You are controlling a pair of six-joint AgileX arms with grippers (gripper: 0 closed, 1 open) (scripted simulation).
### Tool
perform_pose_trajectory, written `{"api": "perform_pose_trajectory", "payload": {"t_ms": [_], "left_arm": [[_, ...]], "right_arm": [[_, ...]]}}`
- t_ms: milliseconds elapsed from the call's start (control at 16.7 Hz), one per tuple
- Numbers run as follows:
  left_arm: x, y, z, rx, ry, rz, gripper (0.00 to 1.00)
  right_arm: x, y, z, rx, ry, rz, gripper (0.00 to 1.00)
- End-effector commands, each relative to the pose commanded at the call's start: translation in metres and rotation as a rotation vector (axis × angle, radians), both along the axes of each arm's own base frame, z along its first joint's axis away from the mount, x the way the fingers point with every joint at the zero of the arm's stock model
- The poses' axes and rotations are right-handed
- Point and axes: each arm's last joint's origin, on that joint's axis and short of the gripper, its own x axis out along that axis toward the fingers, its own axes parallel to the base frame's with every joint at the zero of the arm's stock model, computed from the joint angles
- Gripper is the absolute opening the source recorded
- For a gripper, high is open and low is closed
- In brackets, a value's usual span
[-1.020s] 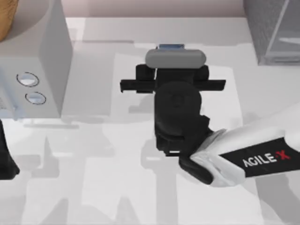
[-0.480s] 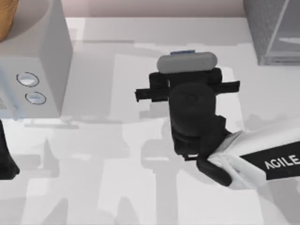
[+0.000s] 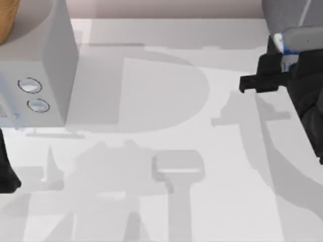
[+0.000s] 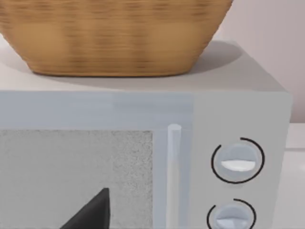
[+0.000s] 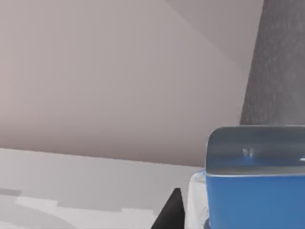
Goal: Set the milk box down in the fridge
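Note:
My right gripper [image 3: 292, 63] is at the far right of the table, shut on the milk box [image 3: 283, 49], whose blue top peeks out beside the grey wrist camera. In the right wrist view the milk box [image 5: 255, 195] shows as a blue carton with a glassy grey cap, and one dark finger [image 5: 170, 212] is beside it. The fridge [image 3: 283, 12] stands in the back right corner, just beyond the gripper; its dark speckled wall [image 5: 281, 62] rises behind the carton. My left gripper [image 3: 5, 174] is parked at the table's left edge, one open finger [image 4: 90, 214] showing.
A light grey box with two round dials [image 3: 35, 65] fills the back left, facing the left wrist camera [image 4: 238, 162]. A wicker basket [image 4: 109, 33] sits on top of it. The white table [image 3: 151, 101] stretches between the two arms.
My right arm has carried the milk box from the table's middle back to the far right, close to the fridge. The left arm has not moved.

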Motion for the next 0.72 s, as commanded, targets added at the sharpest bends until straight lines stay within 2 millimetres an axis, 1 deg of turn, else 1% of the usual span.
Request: {"api": "perform_pose_trajectory", "payload": {"t_ms": [120,180,240,300,360,480,600,720], "left_arm": [[0.000,0.000,0.000,0.000,0.000,0.000,1.00],[0.000,0.000,0.000,0.000,0.000,0.000,1.00],[0.000,0.000,0.000,0.000,0.000,0.000,1.00],[0.000,0.000,0.000,0.000,0.000,0.000,1.00],[0.000,0.000,0.000,0.000,0.000,0.000,1.00],[0.000,0.000,0.000,0.000,0.000,0.000,1.00],[0.000,0.000,0.000,0.000,0.000,0.000,1.00],[0.000,0.000,0.000,0.000,0.000,0.000,1.00]], "right_arm": [[-0.030,-0.039,0.027,0.064,-0.086,0.019,0.00],[-0.047,-0.057,0.036,0.092,-0.136,0.027,0.00],[-0.065,-0.073,0.040,0.111,-0.179,0.033,0.00],[-0.080,-0.087,0.039,0.122,-0.212,0.036,0.00],[-0.094,-0.098,0.034,0.125,-0.234,0.036,0.00],[-0.114,-0.115,0.015,0.114,-0.247,0.024,0.00],[-0.125,-0.126,-0.012,0.092,-0.214,-0.002,0.00],[-0.128,-0.134,-0.040,0.072,-0.151,-0.032,0.00]]}}
